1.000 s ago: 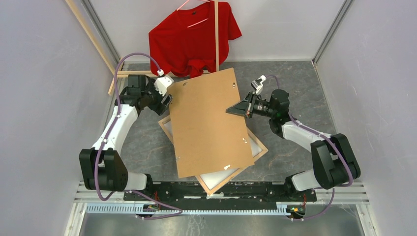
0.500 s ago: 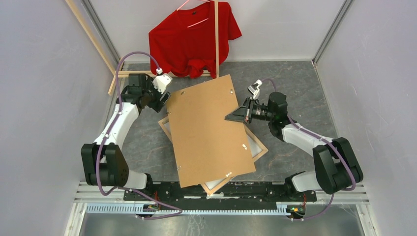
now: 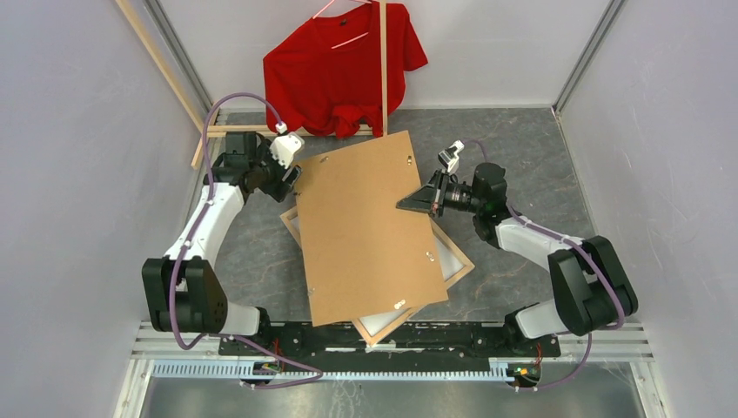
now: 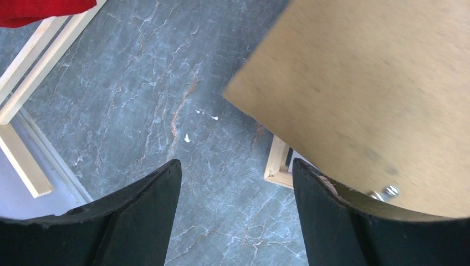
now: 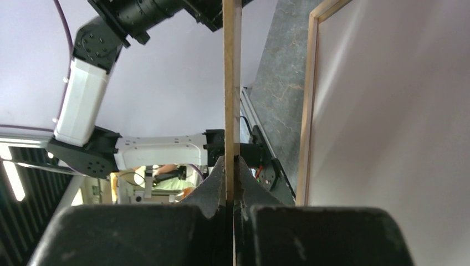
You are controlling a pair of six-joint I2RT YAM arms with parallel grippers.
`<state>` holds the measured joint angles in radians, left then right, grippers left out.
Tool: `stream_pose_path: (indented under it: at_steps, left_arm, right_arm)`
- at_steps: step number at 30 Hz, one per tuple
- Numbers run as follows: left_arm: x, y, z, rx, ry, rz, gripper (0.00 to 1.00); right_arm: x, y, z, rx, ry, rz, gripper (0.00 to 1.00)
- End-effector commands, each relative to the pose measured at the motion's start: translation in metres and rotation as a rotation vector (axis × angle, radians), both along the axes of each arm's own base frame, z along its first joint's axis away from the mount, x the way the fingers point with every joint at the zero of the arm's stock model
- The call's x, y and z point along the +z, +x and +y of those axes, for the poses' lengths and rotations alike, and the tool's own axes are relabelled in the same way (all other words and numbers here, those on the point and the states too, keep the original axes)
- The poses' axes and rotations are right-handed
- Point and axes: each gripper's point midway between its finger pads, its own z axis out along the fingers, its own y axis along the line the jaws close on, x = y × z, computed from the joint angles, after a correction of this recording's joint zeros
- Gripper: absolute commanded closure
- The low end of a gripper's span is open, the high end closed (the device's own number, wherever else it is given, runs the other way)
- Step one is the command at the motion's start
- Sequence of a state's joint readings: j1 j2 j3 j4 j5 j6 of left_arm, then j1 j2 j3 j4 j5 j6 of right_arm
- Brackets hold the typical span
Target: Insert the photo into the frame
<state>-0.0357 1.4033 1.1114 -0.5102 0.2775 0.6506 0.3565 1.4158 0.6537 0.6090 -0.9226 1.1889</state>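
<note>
Right gripper clenched on the 3 o'clock edge of brown backing board, holding it over the frame. Left gripper released, jaws wide, at board's 10 o'clock corner, gripping nothing. Frame flat on table, bare wood up, poking out at 5 o'clock. Photo inside it, white back up.

Bright, even light with soft shadows; slight blur on the brown board up close.

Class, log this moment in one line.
right end effector: shut on backing board; left end effector: open, beside board; frame: partly under board
</note>
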Motion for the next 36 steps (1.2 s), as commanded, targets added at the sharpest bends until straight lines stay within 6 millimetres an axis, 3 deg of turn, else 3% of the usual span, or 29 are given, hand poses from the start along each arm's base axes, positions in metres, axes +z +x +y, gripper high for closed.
stream_pose_path:
  at_steps: [1, 10, 23, 36]
  left_arm:
    - [0.017, -0.009, -0.012, -0.019, -0.077, -0.020, 0.21]
    - [0.021, -0.019, -0.031, -0.098, -0.134, -0.004, 0.21]
    - [0.016, -0.045, -0.044, -0.211, -0.099, 0.047, 0.21]
    - [0.027, -0.053, -0.065, -0.233, -0.156, 0.058, 0.22]
  right_arm:
    - [0.050, 0.013, 0.008, -0.003, 0.128, -0.096, 1.00]
    - [0.056, 0.017, 0.014, -0.018, 0.172, -0.083, 1.00]
    - [0.060, 0.020, 0.017, -0.051, 0.251, -0.056, 1.00]
    - [0.048, 0.035, 0.006, -0.259, 0.264, -0.041, 1.00]
